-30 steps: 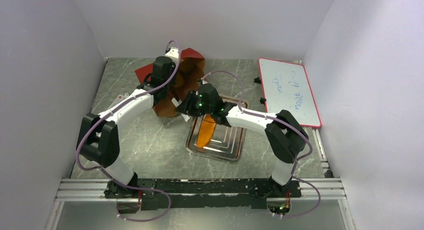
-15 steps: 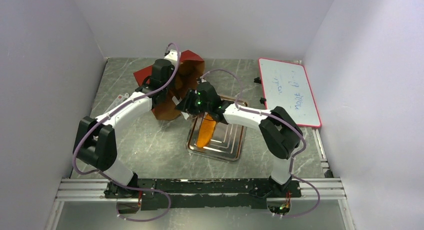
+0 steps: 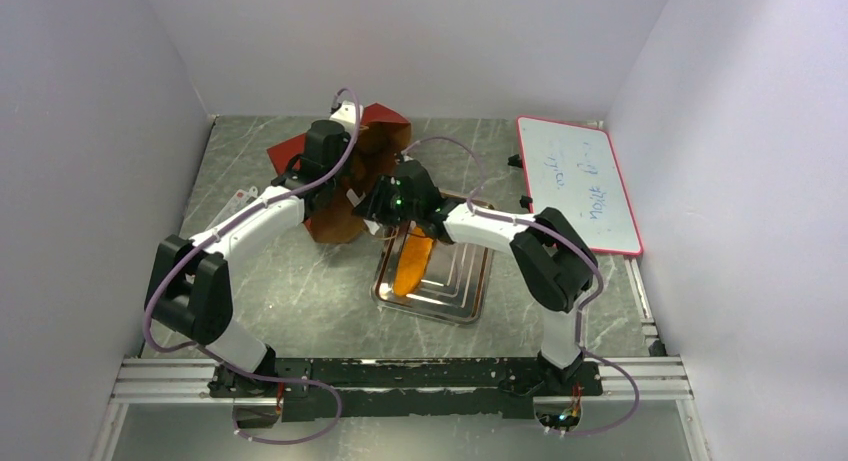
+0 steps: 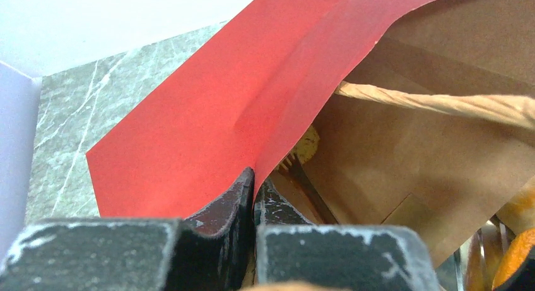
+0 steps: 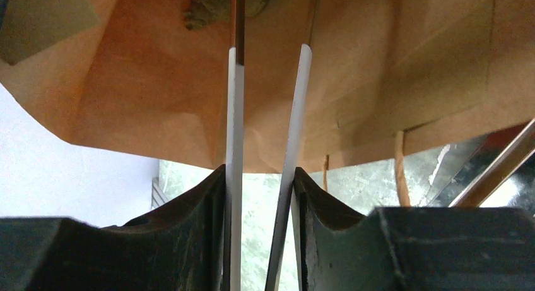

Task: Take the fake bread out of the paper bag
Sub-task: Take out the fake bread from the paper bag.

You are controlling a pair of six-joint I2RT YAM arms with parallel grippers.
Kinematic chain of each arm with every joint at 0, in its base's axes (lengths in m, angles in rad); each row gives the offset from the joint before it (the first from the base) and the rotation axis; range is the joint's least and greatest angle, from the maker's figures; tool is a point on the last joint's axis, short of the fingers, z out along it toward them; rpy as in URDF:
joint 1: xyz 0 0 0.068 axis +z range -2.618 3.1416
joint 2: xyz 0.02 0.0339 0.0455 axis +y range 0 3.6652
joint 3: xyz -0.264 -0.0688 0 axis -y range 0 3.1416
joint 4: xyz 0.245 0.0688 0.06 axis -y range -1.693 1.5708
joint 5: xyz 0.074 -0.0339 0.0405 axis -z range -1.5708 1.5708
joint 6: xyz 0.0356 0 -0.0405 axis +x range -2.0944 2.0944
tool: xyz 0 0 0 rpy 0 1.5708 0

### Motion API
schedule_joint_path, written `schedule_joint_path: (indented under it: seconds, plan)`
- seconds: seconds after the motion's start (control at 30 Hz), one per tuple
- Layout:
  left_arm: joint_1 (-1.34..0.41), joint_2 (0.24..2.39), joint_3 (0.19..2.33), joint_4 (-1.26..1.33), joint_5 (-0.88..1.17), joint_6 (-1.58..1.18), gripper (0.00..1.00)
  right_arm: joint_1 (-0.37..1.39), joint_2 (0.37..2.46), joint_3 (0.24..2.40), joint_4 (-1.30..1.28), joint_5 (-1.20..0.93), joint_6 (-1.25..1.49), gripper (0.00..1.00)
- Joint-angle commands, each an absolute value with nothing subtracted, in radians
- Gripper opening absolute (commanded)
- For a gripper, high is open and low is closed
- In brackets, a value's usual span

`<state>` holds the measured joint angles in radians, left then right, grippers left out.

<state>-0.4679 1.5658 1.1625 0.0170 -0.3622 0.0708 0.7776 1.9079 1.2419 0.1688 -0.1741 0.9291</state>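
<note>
Rust-red paper bag (image 3: 383, 113), top view: on the table (image 3: 300, 301) at 11 o'clock from the metal tray (image 3: 455, 286), brown inside showing. One long orange fake bread (image 3: 412, 264) lies on the tray's left half, outside the bag. Left arm (image 3: 255, 216) reaches to the bag from 7 o'clock. Right gripper (image 3: 375, 206) is at the bag's mouth. Whiteboard (image 3: 580, 181) lies at 2 o'clock from the tray.

Left wrist view: left gripper (image 4: 253, 177) is pressed together on the bag's red edge, paper pinched between the tips. Tan cord handle (image 4: 441, 105) crosses the brown inside. Orange glossy surface in the 4 o'clock corner, cut off by the frame.

Right wrist view: right gripper's fingers (image 5: 232, 114) are narrowly parted with two thin white-and-copper sticks between them, pointing toward 12 o'clock into the brown interior. Rough yellowish lump (image 5: 221, 4) at the top edge, can't tell what it is.
</note>
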Motion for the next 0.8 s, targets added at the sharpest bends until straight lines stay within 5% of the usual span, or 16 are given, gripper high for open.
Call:
schedule_joint_path:
  seconds: [0.0,0.53,0.77]
  plan:
    - [-0.478,1.516,1.155,0.047,-0.371,0.058,0.07,0.769,1.938,1.293,0.24,-0.191,0.906,0.41]
    - [-0.489,1.495,1.142,0.053,-0.354,0.075,0.07,0.747,2.056,1.374,0.293,-0.252,0.894,0.4]
    - [-0.489,1.494,1.132,0.055,-0.372,0.081,0.07,0.741,2.05,1.362,0.295,-0.254,0.886,0.18]
